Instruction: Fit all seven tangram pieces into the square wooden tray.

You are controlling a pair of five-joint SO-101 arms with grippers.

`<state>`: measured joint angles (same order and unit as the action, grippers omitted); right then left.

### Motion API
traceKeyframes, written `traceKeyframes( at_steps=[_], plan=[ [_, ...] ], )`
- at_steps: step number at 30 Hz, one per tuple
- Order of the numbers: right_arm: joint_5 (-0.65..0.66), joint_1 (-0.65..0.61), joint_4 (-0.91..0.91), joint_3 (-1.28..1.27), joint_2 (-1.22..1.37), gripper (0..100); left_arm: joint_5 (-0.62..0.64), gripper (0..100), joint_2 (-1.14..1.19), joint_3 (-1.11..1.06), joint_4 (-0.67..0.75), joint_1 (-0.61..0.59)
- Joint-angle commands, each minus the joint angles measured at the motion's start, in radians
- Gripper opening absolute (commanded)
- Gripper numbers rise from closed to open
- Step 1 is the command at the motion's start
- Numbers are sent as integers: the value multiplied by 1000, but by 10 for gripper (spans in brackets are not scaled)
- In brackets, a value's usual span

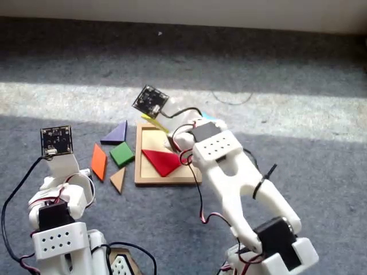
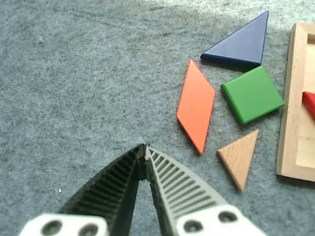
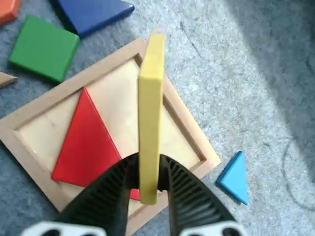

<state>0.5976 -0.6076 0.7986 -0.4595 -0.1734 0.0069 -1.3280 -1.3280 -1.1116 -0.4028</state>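
The square wooden tray [image 1: 139, 153] lies mid-table with a red triangle [image 1: 162, 161] inside it. My right gripper [image 3: 147, 173] is shut on a yellow piece [image 3: 150, 103], which stands on edge above the tray [image 3: 193, 132] and the red triangle [image 3: 84, 142]; the yellow piece [image 1: 155, 122] pokes out over the tray's far edge. A small light-blue triangle [image 3: 234, 177] lies on the carpet beside the tray. My left gripper [image 2: 144, 148] is shut and empty over bare carpet, short of the orange parallelogram [image 2: 196, 110], green square [image 2: 252, 94], dark blue triangle [image 2: 241, 44] and tan triangle [image 2: 239, 155].
Those loose pieces sit in a cluster left of the tray: blue triangle [image 1: 116, 133], green square [image 1: 122, 154], orange parallelogram [image 1: 98, 161], tan triangle [image 1: 118, 179]. Grey carpet runs all around. The right arm's cables hang over the tray's near right corner.
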Motion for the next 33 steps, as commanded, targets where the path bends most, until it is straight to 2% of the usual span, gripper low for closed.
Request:
traceKeyframes(
  at_steps=[1, 12, 22, 28, 33],
  plan=[
    [-58, 8, 77, 4, -150, 5, -5, 8, -8, 33, 21, -5],
    [-175, -85, 349, 8, -163, 5, -5, 8, -8, 33, 21, -5],
    [-209, -208, 386, -61, -160, 6, -5, 8, -8, 33, 21, -5],
    [-207, -200, 341, -84, -50, 6, -5, 8, -8, 33, 21, -5],
    [-206, -108, 343, -42, 76, 6, -5, 8, -8, 33, 21, -5]
  ],
)
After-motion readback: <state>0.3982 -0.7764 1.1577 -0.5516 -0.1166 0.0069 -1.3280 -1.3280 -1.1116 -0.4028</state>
